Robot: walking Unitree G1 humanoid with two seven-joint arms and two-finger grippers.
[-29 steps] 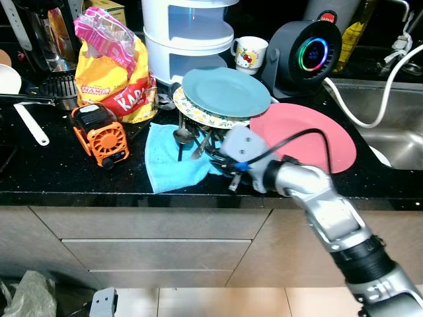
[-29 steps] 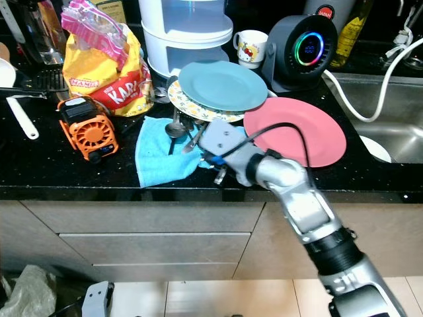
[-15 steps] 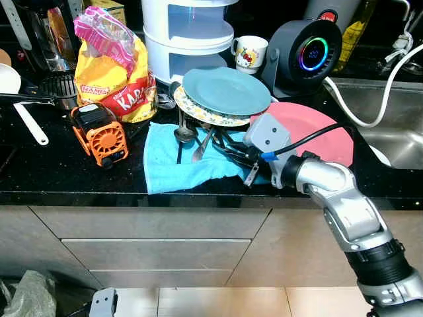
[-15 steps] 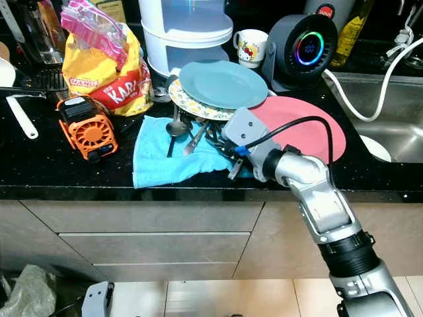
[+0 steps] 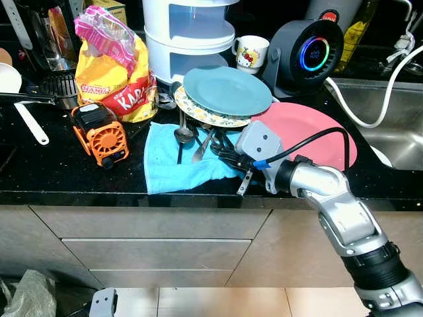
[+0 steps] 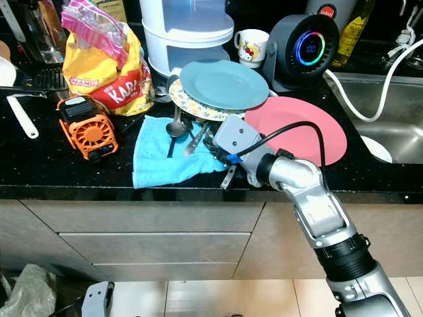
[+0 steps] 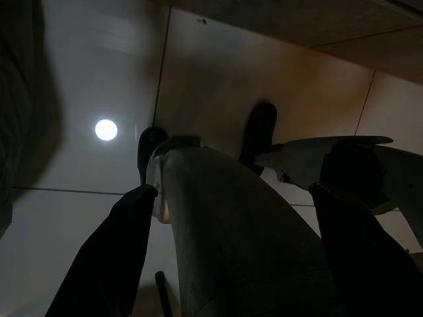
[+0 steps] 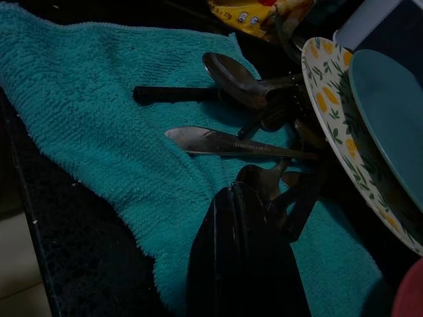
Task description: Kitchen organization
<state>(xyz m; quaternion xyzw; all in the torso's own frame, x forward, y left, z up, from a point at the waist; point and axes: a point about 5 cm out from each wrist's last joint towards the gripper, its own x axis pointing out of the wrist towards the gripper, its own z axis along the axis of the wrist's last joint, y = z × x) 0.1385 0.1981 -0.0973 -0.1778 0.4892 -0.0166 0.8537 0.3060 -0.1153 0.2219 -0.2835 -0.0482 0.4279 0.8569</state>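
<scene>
Currently right gripper (image 8: 248, 198) fingers pressed together over cutlery pile (image 8: 264, 132) on teal towel (image 8: 86, 132); spread before descending, single out one utensil, avoid snagging cloth.

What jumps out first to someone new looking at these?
The right gripper at the counter's front edge, jaws closed among the cutlery on the blue towel. Behind it a teal plate sits stacked on a patterned plate, with a pink plate to the right. An orange fan stands left of the towel.
</scene>
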